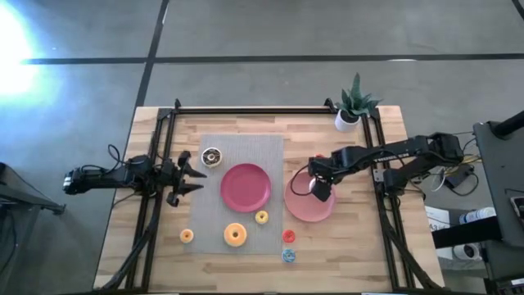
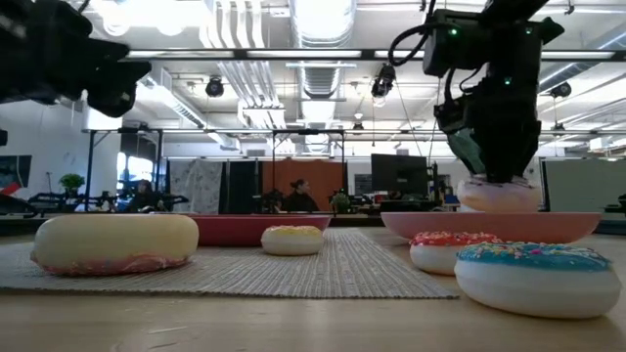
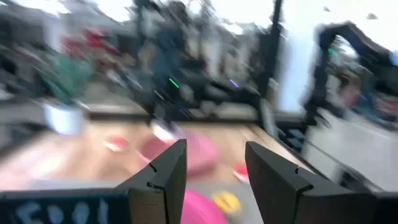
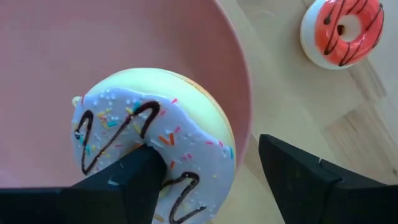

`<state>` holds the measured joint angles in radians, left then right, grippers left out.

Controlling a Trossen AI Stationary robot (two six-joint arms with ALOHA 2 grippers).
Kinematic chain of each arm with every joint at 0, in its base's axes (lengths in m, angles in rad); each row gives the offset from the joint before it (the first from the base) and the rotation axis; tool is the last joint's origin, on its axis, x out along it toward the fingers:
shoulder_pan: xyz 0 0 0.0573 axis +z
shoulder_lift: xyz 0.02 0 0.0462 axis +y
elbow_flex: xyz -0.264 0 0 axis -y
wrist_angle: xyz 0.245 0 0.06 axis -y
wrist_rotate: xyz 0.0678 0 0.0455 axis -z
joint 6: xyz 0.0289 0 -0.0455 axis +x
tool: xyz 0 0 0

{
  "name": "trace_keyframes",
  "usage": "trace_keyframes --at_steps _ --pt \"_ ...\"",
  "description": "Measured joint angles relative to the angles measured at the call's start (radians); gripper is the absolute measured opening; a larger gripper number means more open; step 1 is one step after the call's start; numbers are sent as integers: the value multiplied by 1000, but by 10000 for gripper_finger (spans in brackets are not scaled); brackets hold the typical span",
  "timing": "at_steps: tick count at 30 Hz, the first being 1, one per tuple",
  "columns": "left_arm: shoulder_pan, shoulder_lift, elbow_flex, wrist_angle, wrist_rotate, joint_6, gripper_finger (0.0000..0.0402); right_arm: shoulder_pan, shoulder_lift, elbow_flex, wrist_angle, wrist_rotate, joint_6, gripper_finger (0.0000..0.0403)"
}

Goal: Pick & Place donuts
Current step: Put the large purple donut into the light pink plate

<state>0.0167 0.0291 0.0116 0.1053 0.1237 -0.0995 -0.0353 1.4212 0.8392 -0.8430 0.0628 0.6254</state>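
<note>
A pale lavender sprinkled donut [image 4: 152,143] with dark drizzle lies in the pink plate [image 1: 303,209], near the plate's rim [image 4: 242,93]. My right gripper [image 1: 319,188] is open above it. One finger [image 4: 124,180] stands over the donut's hole, and the other [image 4: 298,174] stands outside the donut and past the plate's rim. My left gripper [image 1: 193,174] is open near the left edge of the grey mat, beside the chocolate donut [image 1: 211,157]. On the mat and the wood lie the orange-pink [image 1: 235,234], yellow [image 1: 262,217], orange [image 1: 187,236], red [image 1: 288,236] and blue [image 1: 288,256] donuts. My right gripper comes at the sprinkled donut from above, pointing down. One fingertip [image 4: 144,155] is at the donut's hole [image 4: 140,140]; whether it touches, I cannot tell. The other finger stands apart from the donut. The donut rests on the pink plate.
A red plate [image 1: 246,187] sits on the grey mat [image 1: 266,147] at the table's middle. A potted plant [image 1: 352,106] stands at the far right corner. Black frame rails [image 1: 155,205] run along both sides. The near left wood is bare around the orange donut.
</note>
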Motion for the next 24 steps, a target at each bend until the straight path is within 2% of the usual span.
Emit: trace_keyframes --at_steps 2,7,10,13,16,18,21,24 --pt "1 0 0 65 -29 -109 137 0 0 1 1 0 0 246" --pt "1 0 0 198 -29 -644 137 0 0 1 1 -7 3 247" --pt "1 0 0 281 -60 -864 137 0 0 1 2 -7 3 246" --pt "1 0 0 323 -139 -942 137 0 0 1 3 -8 3 244" --pt "0 8 0 339 -295 -964 137 0 0 1 5 -8 2 246" --pt "1 32 1 335 -362 -963 137 0 0 1 8 -9 2 247" --pt "1 125 43 245 -368 -1014 137 0 0 1 9 -10 2 245" --pt "1 295 133 185 -349 -1002 137 0 0 1 13 -10 2 244"
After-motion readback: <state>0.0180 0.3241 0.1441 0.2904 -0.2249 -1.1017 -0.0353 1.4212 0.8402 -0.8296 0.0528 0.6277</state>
